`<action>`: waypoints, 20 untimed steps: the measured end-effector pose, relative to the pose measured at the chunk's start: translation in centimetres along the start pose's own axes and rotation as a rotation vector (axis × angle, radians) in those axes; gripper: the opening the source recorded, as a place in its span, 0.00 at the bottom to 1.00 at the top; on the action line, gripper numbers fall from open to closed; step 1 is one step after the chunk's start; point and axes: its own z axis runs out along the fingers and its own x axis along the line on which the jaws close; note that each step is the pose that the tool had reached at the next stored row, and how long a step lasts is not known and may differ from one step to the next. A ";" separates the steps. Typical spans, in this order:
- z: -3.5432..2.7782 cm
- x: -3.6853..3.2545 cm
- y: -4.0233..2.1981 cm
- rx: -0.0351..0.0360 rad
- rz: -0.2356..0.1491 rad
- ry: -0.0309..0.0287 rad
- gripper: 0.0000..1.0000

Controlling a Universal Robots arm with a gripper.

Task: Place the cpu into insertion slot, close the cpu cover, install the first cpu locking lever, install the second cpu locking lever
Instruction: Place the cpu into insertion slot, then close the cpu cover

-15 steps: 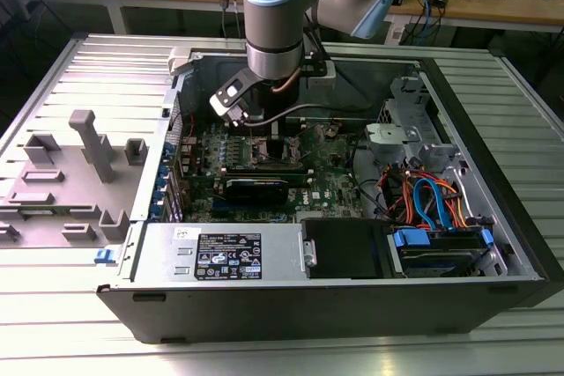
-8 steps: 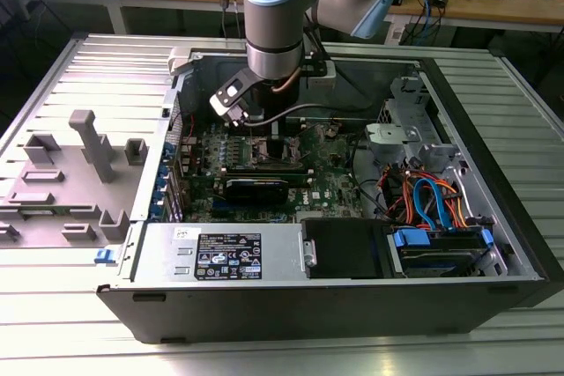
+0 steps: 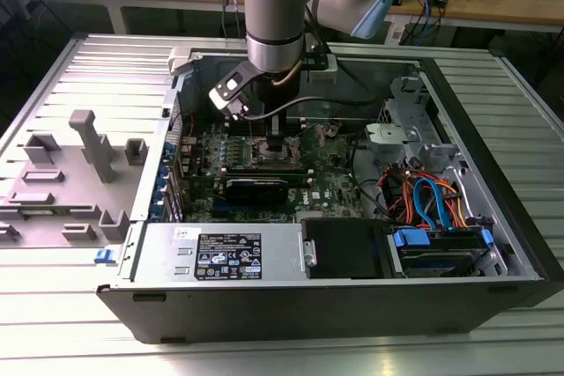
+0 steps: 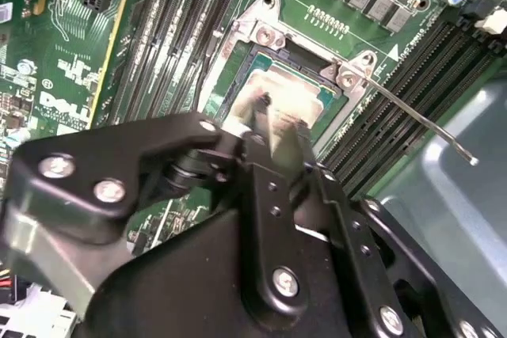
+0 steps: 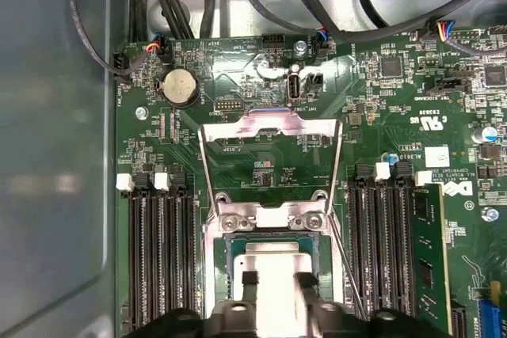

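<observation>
Black gripper (image 5: 277, 279) body sits close to the lens in both wrist views. Fingers (image 5: 249, 279) drawn in to a narrow gap, just above the cpu (image 5: 273, 259). The chip sits square inside the insertion slot (image 5: 215, 271) rim; seated or just above it, cannot tell. Cpu cover (image 5: 269, 124) swung back, clear of the socket. One locking lever (image 4: 420, 120) stands free, angled out over memory slots (image 5: 158, 259), which crowd both socket sides. Open case (image 3: 291, 310) lies on the desk (image 3: 53, 323).
</observation>
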 end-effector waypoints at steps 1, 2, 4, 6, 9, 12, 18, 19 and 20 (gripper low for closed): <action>-0.15 0.00 0.02 0.0010 0.000 -0.0001 0.27; -0.21 0.01 0.03 0.0019 0.000 0.0001 0.16; -0.21 0.01 0.03 0.0019 0.000 0.0001 0.11; -0.22 0.00 0.03 0.0022 0.000 -0.0002 0.11; -0.22 0.00 0.03 0.0022 0.000 -0.0002 0.11; -0.22 0.00 0.04 0.0021 0.000 -0.0004 0.11; -0.22 0.01 0.04 0.0021 0.000 -0.0005 0.11; -0.22 0.00 0.04 0.0022 0.000 -0.0005 0.11; -0.22 0.00 0.04 0.0021 0.000 -0.0006 0.11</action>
